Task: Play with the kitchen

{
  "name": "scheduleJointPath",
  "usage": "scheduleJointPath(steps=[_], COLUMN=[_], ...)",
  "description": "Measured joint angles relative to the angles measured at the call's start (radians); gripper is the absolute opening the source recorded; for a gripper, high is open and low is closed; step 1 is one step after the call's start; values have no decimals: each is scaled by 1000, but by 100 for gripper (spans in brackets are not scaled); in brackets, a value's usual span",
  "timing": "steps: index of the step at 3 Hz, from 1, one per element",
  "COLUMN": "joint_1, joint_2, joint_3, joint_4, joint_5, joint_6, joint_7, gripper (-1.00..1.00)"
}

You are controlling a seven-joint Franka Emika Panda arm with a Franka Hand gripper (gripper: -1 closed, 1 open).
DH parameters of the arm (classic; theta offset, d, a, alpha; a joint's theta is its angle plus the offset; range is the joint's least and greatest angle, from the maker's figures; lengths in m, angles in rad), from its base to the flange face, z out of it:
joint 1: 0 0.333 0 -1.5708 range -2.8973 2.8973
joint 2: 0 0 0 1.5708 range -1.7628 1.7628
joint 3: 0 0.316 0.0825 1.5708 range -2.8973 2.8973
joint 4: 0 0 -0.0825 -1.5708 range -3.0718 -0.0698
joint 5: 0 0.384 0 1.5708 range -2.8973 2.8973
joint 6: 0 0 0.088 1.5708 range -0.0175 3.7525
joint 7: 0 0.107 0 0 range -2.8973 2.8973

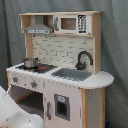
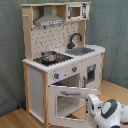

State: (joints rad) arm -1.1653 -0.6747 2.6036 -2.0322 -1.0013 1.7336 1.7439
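Grey curtain hangs behind everything, and a wooden floor (image 2: 15, 119) runs under the kitchen (image 2: 60, 60), which stands upright in the middle of both exterior views.

Nearest the camera in the second exterior view, the white arm comes in low, below and in front of the kitchen; its gripper (image 2: 93, 105) sits just beside the oven door (image 2: 67, 102), which is swung out and open at the kitchen's base; whether the fingers are apart or together I cannot tell. In the first exterior view only a white bulk of the arm (image 1: 15, 112) shows, low and in front of the kitchen's stove end.

Above the open door, the knobs (image 2: 75, 69) line the kitchen's front panel; on its counter a small metal pot (image 2: 49, 56) rests on the stovetop (image 2: 56, 59), with the grey sink (image 2: 80, 50) and black faucet (image 2: 74, 39) beside it; farther back rises the tile-patterned wall, then the hood (image 2: 50, 21) and toy microwave (image 2: 76, 11) at the kitchen's top.

Judged from here, the risk lies at the door: a push off its hinge line could strain the hinge or shove the light kitchen along the floor; a jolt could also slide the pot off the stovetop.
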Motion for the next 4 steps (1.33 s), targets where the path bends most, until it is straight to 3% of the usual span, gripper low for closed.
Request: scheduleJointPath(steps=[1,2,3,4], joint_1=[-66,-126,-133,-133], joint_2=[19,19,19,19], joint_3=[-19,-20,-50,-72], joint_4=[-57,-59,-71,-124], joint_5=[-18,-94,-186,-233], joint_6=[34,59,68,104], joint_7=[30,51,75,132], gripper=[100,100,100,100])
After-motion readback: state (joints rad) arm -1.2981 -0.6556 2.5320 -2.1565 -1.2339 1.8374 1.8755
